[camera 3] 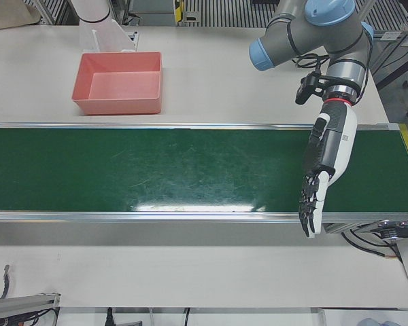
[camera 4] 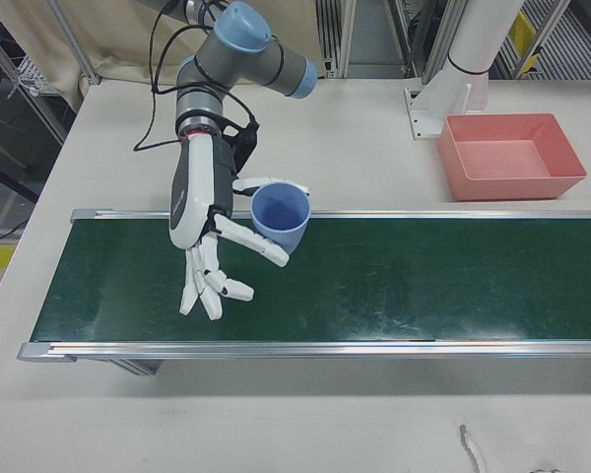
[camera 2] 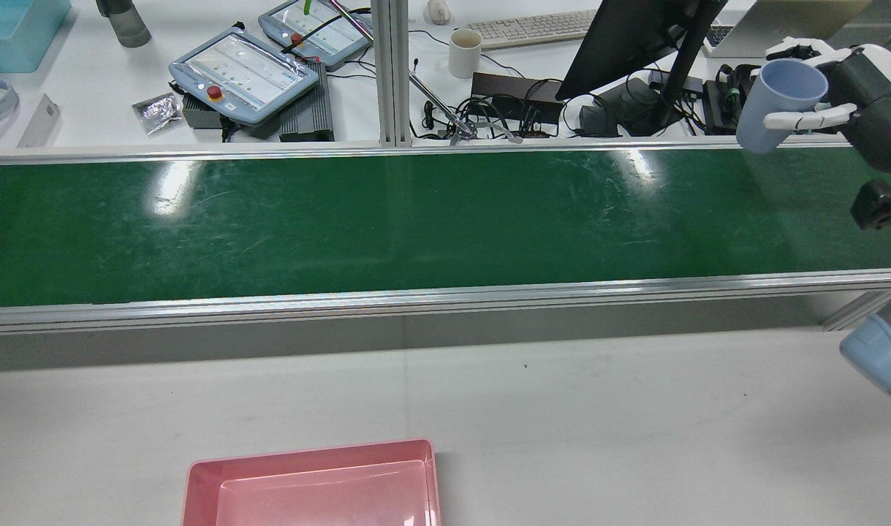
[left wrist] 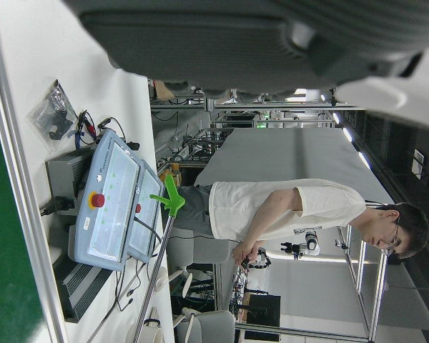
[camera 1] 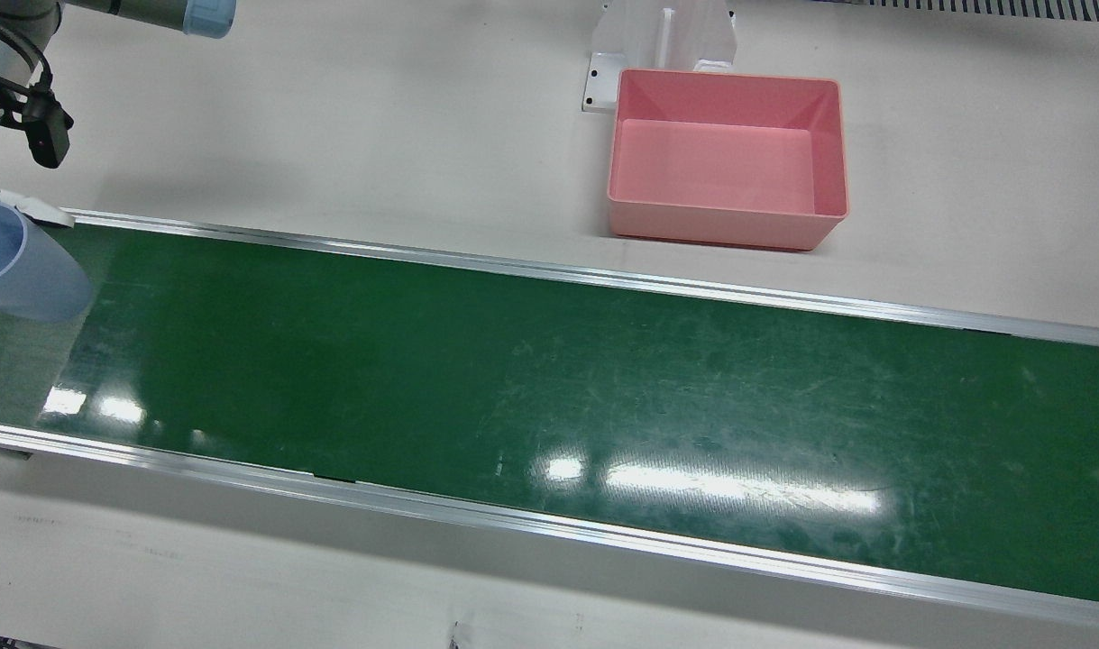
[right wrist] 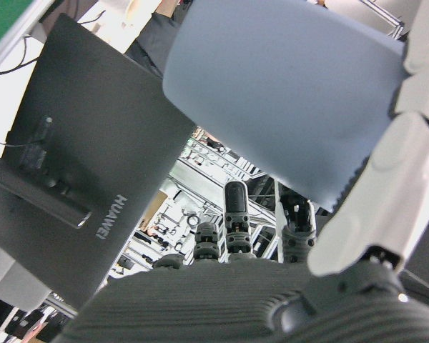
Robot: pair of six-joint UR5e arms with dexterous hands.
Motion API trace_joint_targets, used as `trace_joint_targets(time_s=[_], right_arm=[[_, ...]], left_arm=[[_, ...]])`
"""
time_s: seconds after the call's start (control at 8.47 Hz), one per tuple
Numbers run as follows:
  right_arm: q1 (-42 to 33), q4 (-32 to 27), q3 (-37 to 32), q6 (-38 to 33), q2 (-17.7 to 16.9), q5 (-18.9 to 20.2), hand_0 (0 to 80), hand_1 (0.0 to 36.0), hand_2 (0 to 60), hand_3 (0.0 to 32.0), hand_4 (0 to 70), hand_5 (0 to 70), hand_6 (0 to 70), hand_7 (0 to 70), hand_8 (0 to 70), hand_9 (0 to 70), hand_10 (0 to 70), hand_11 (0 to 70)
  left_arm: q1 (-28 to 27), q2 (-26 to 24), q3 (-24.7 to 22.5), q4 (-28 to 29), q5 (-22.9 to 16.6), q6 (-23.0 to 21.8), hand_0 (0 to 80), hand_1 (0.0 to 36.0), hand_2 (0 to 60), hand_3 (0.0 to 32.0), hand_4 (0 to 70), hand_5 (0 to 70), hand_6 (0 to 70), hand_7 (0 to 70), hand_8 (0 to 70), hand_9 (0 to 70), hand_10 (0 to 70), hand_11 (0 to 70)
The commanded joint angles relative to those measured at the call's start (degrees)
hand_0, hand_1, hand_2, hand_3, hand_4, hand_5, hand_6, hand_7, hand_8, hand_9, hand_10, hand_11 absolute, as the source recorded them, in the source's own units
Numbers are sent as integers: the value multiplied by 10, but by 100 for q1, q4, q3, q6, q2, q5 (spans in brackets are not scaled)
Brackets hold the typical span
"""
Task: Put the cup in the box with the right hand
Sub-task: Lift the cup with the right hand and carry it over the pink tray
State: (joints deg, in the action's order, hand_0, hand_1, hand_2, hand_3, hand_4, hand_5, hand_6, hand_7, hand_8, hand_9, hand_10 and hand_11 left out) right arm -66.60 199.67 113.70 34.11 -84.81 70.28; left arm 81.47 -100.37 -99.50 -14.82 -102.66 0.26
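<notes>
A light blue cup (camera 4: pixel 279 219) is held in my right hand (camera 4: pixel 213 233), lifted above the right end of the green conveyor belt (camera 4: pixel 374 281). A thumb and a finger pinch it, and the other fingers hang spread below. The cup also shows in the rear view (camera 2: pixel 780 102), at the left edge of the front view (camera 1: pixel 19 263) and close up in the right hand view (right wrist: pixel 286 93). The pink box (camera 1: pixel 720 230) stands empty on the white table behind the belt, far from the cup; it also shows in the right-front view (camera 4: pixel 517 184). My left hand (camera 3: pixel 324 166) is open and empty over the belt's other end.
The belt (camera 1: pixel 549 379) runs the table's width between aluminium rails. A white bracket (camera 1: pixel 662 36) stands behind the box. Beyond the belt are teach pendants (camera 2: pixel 244 71), a monitor (camera 2: pixel 635 36), cables and a white mug (camera 2: pixel 464 52). A person (left wrist: pixel 293 211) stands in the left hand view.
</notes>
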Motion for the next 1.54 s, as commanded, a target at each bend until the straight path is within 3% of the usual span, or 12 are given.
trace_joint_targets(time_s=[0.0, 0.24, 0.47, 0.83, 1.18, 1.42], right_arm=[[477, 702, 1685, 454, 43, -84, 482, 199, 523, 0, 700, 0, 91, 391, 49, 141, 17, 18], [1670, 819, 2084, 683, 210, -645, 483, 200, 520, 0, 700, 0, 99, 431, 59, 159, 20, 22], [3084, 810, 2436, 1244, 332, -1469, 480, 197, 522, 0, 700, 0, 103, 454, 65, 169, 25, 29], [5011, 732, 2429, 2404, 938, -2516, 477, 184, 487, 0, 700, 0, 101, 441, 63, 165, 30, 35], [5910, -3, 2132, 3564, 1221, -2993, 470, 164, 451, 0, 700, 0, 100, 435, 62, 151, 46, 57], [6341, -366, 1763, 3638, 1221, -3588, 467, 152, 425, 0, 700, 0, 100, 429, 64, 148, 50, 63]], left_arm=[[0, 0, 0, 6, 0, 0, 0, 0, 0, 0, 0, 0, 0, 0, 0, 0, 0, 0], [0, 0, -8, -3, 0, 0, 0, 0, 0, 0, 0, 0, 0, 0, 0, 0, 0, 0], [0, 0, -8, -3, 0, 0, 0, 0, 0, 0, 0, 0, 0, 0, 0, 0, 0, 0], [0, 0, 0, 6, 0, 0, 0, 0, 0, 0, 0, 0, 0, 0, 0, 0, 0, 0], [0, 0, 0, 6, 0, 0, 0, 0, 0, 0, 0, 0, 0, 0, 0, 0, 0, 0], [0, 0, 0, -3, 0, 0, 0, 0, 0, 0, 0, 0, 0, 0, 0, 0, 0, 0]])
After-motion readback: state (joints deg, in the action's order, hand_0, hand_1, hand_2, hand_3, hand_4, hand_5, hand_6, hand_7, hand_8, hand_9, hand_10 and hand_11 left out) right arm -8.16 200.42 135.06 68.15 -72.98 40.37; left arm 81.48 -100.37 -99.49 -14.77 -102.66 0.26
